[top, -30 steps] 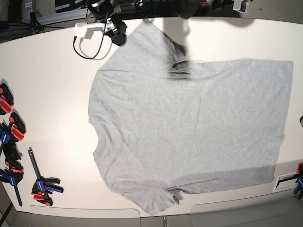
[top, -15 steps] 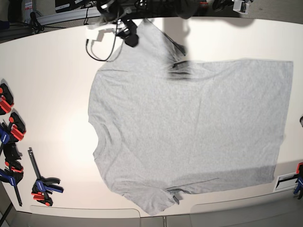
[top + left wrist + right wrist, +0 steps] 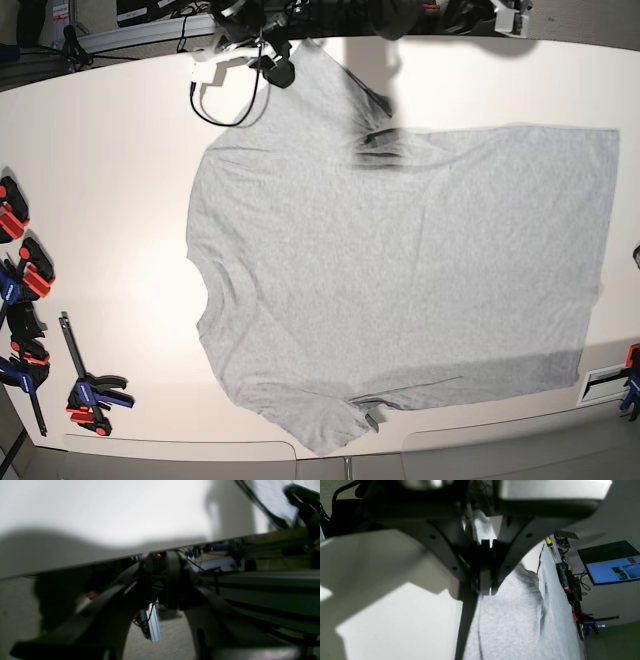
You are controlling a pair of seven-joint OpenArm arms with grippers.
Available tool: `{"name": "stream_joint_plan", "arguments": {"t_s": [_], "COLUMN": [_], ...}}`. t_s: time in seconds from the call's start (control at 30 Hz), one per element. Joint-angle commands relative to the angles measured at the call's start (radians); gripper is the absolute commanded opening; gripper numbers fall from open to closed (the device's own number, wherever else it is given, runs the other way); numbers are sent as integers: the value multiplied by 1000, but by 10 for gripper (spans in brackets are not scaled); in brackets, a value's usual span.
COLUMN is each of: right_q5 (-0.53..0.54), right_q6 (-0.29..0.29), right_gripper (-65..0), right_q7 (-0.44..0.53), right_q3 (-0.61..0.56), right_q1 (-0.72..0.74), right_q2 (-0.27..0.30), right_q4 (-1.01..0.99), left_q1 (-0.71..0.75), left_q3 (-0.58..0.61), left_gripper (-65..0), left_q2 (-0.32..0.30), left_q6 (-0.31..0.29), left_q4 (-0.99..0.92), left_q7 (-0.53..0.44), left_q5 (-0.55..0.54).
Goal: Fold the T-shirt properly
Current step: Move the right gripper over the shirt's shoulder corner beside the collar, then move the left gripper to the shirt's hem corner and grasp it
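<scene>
1. White table [image 3: 100, 150] fills the base view; T-shirt [image 3: 400, 290] lies spread flat across centre, plain side up, no fold made yet. All folding remains.
2. Right gripper [image 3: 486, 590], upper left of the base view, pinches the sleeve edge, jaws closed on cloth.
3. Left gripper [image 3: 160, 580]: jaws blurred, cannot tell.

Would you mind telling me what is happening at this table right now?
A two-armed robot is working on a grey T-shirt spread flat and unfolded on a white table. The right gripper is at the sleeve on the far edge, its jaws nearly together over the cloth; whether it grips is unclear. The left gripper is off beyond the table edge. Clamps lie at the side.
</scene>
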Motion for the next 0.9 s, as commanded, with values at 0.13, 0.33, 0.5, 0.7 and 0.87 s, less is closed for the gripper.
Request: {"name": "stream_joint_plan", "arguments": {"t_s": [0.13,0.33,0.5,0.7,0.87], "right_q5": [-36,-52,-52,-53,-53], "right_q6": [6,6,6,6,6], "right_gripper": [-650,-650,-650,-650,-650], "right_q7": [-5,-5,-5,-5,-6], "right_q3": [1,1,1,1,1], "right_q1": [-9,-9,-9,-9,-9], "right_q2": [-2,-2,-2,-2,-2], "right_q4": [11,11,11,11,11], "left_q1": [16,-21,-98,-224,-336], "left_q3": [-56,-196,-308,-423,-483], "left_gripper": [-552,-552,-545,-484,-484], "left_q2": [-6,-23,-71,-136,-215], "left_q6": [-68,-67,1,169,170], "left_q4": [132,217,208,121,-133], "left_q7": [16,16,92,150,168], "left_q5": [-17,-18,-109,-201,-288]}}
